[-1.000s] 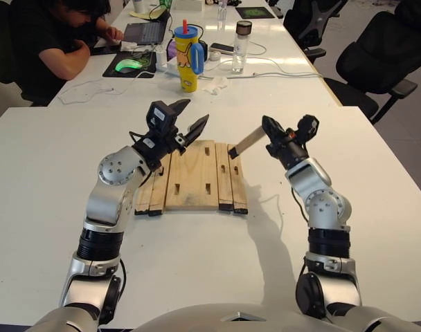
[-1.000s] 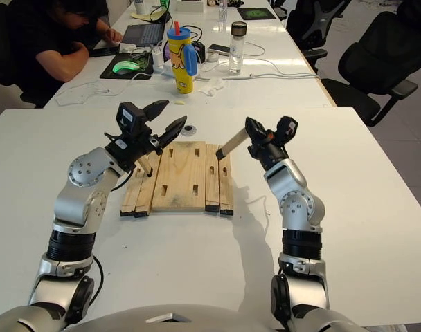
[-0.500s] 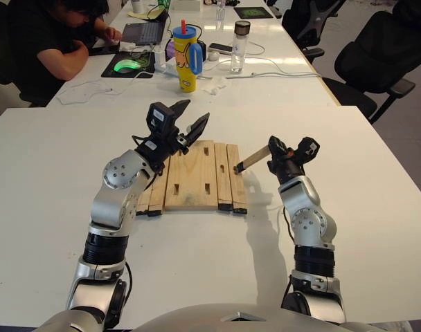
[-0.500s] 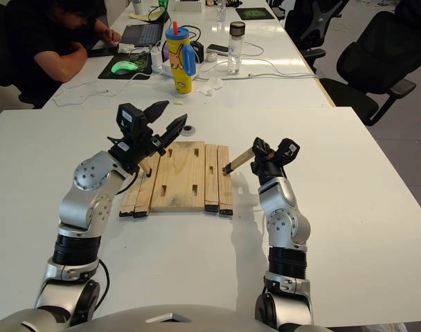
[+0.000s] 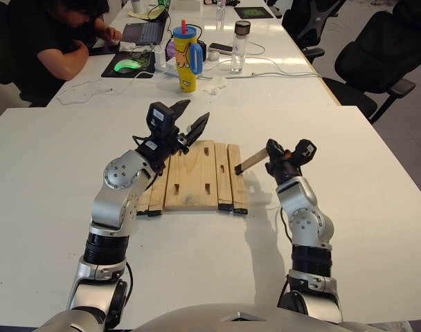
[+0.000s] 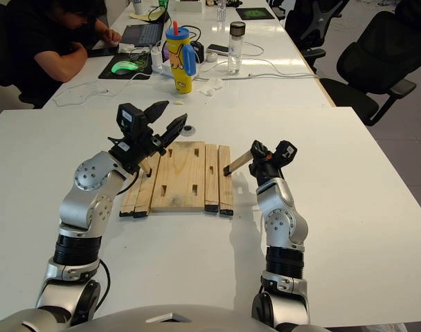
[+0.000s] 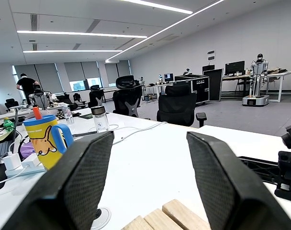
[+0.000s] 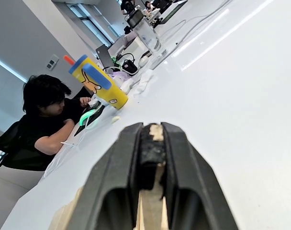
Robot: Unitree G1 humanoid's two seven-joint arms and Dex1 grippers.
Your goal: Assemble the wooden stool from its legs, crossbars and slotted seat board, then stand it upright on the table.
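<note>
Clamping a slanted wooden leg, the right gripper sits just right of the slotted seat board, which lies flat on the table. The left gripper hangs above the board's far-left corner, fingers spread wide.

Light is bright and even; long white ceiling light strips shine from above, and daylight enters through far windows; the glossy white table carries broad streaks of glare; against it the black right gripper, clamped on a light wooden bar, looks dark.
</note>
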